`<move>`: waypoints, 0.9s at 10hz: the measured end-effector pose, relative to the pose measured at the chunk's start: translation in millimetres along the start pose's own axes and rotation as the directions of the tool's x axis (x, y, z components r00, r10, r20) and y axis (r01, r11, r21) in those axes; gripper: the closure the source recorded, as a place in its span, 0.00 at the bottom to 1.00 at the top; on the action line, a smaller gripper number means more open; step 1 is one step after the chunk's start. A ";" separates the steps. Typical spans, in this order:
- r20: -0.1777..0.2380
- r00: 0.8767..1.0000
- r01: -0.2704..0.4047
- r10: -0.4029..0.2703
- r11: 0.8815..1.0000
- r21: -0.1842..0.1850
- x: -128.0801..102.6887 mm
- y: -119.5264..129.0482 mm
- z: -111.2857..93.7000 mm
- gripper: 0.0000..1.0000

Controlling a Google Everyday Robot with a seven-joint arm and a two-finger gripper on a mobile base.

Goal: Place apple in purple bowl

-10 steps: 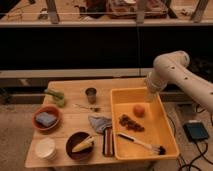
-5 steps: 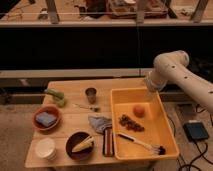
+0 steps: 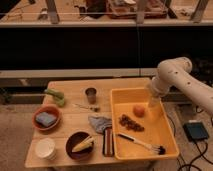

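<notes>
The apple (image 3: 139,110) is a small orange-red fruit lying in the yellow tray (image 3: 166,127), in its far half. My gripper (image 3: 153,103) hangs above the tray, up and to the right of the apple. The purple bowl (image 3: 74,154) stands on the wooden table near the front edge, left of the tray, with a yellow item (image 3: 83,145) lying in it.
A dark clump of grapes (image 3: 131,123) and a black brush (image 3: 143,143) lie in the tray. On the table are an orange bowl (image 3: 38,114) holding a blue sponge, a white cup (image 3: 45,148), a metal cup (image 3: 91,94), a grey cloth (image 3: 99,123) and a green item (image 3: 55,96).
</notes>
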 end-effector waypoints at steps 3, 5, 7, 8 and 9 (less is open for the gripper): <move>0.034 0.999 0.025 -0.024 0.999 -0.027 -14.0 11.8 33.5 0.35; 0.045 0.998 0.035 -0.033 0.999 -0.033 -22.9 12.8 48.6 0.35; 0.042 0.999 0.026 -0.024 0.999 -0.038 -15.3 15.8 64.7 0.35; 0.039 0.999 0.024 -0.022 0.999 -0.040 -13.1 15.1 67.3 0.35; 0.038 0.999 0.021 -0.020 0.999 -0.044 -11.1 15.0 71.4 0.35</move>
